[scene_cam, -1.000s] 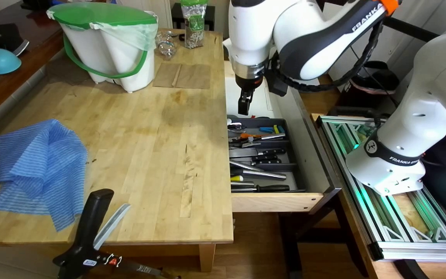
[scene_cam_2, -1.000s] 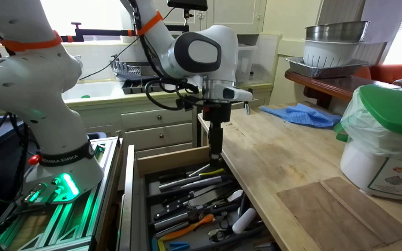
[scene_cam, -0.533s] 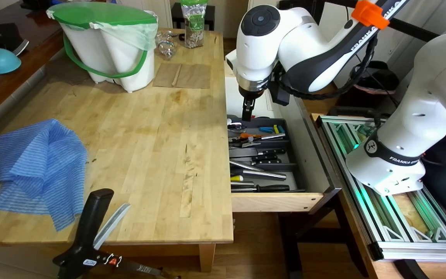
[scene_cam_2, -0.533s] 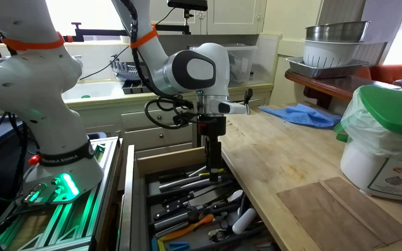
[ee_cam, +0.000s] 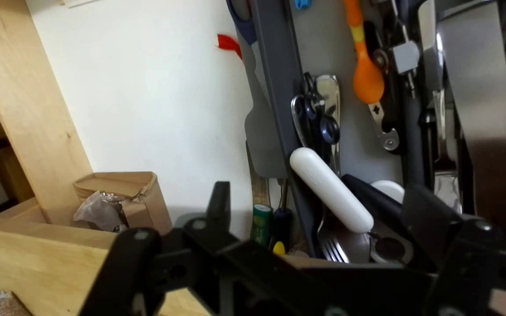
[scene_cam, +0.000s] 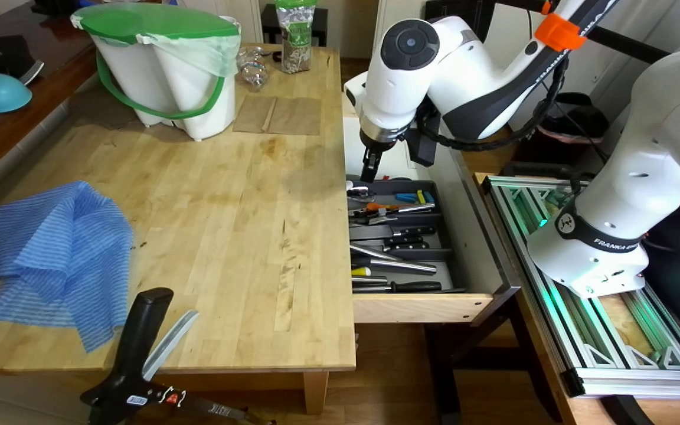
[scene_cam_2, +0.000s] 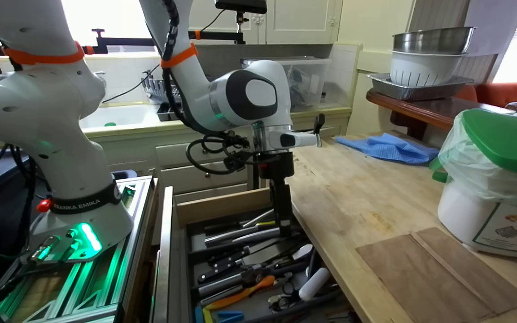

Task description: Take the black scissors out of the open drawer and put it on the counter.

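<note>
One pair of black scissors (ee_cam: 318, 125) to fetch, and it's in the drawer (scene_cam: 419, 308), not on the tabletop (scene_cam: 216, 236). Going by the wrist view, it lies just beside the end wall of the grey utensil tray (ee_cam: 279, 87), long axis running roughly along that wall. Handle loops face away from the tabletop; I'd guess the blades point toward it, but they vanish by a white handle (ee_cam: 332, 191), so can't swear to that. That handle seems to cross over them, so it might drag along on the lift.

In an exterior view the hand (scene_cam: 368, 176) hangs pointing down over the far end of the tray, by the tabletop's right edge. Jaws are wide apart, gripping nothing, probably spread so they can straddle the loops once lined up. Drawer's out for access, I reckon. Over left, a striped blue cloth (scene_cam: 56, 254) sits near and a green-lidded white bin (scene_cam: 154, 71) far, so I'd aim the set-down by the right edge.
</note>
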`<state>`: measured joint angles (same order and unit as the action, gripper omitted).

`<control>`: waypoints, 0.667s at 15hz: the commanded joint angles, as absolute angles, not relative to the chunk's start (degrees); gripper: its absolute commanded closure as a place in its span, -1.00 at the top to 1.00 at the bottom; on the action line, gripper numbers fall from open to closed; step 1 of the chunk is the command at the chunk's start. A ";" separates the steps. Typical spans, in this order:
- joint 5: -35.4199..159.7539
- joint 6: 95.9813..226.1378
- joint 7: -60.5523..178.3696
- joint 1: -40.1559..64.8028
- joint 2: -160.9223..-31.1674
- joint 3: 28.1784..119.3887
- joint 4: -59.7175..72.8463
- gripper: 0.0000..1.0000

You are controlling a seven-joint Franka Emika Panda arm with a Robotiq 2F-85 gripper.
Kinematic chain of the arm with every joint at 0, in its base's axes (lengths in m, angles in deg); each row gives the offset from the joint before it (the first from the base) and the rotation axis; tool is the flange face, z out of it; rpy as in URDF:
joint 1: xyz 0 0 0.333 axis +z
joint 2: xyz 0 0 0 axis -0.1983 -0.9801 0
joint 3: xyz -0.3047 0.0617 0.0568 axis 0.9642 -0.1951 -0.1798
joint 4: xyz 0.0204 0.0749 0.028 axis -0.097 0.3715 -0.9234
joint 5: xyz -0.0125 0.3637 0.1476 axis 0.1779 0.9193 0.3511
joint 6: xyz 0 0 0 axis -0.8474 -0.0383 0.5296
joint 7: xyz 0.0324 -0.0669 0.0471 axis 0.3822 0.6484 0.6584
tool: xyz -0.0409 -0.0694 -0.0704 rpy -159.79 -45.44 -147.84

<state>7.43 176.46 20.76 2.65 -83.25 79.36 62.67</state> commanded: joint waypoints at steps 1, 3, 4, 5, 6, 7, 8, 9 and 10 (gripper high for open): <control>-6.10 184.20 6.81 1.90 -87.52 81.70 62.18 1.00; -12.09 188.61 -1.04 1.67 -89.61 83.16 61.79 1.00; -14.92 190.45 -4.51 1.59 -90.76 83.82 61.53 1.00; -18.46 191.77 -8.33 1.64 -91.81 84.44 60.99 1.00; -21.62 193.43 -11.78 1.53 -92.87 85.00 60.49 1.00; -25.14 194.85 -15.33 1.41 -93.80 85.50 59.85 1.00; -28.71 196.06 -18.83 1.30 -94.50 85.90 59.23 1.00; -32.23 197.19 -22.11 0.98 -95.10 86.24 58.67 1.00; -35.49 197.73 -24.89 0.62 -95.74 86.40 58.14 1.00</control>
<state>-25.96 194.12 -15.02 1.63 -92.37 85.51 60.90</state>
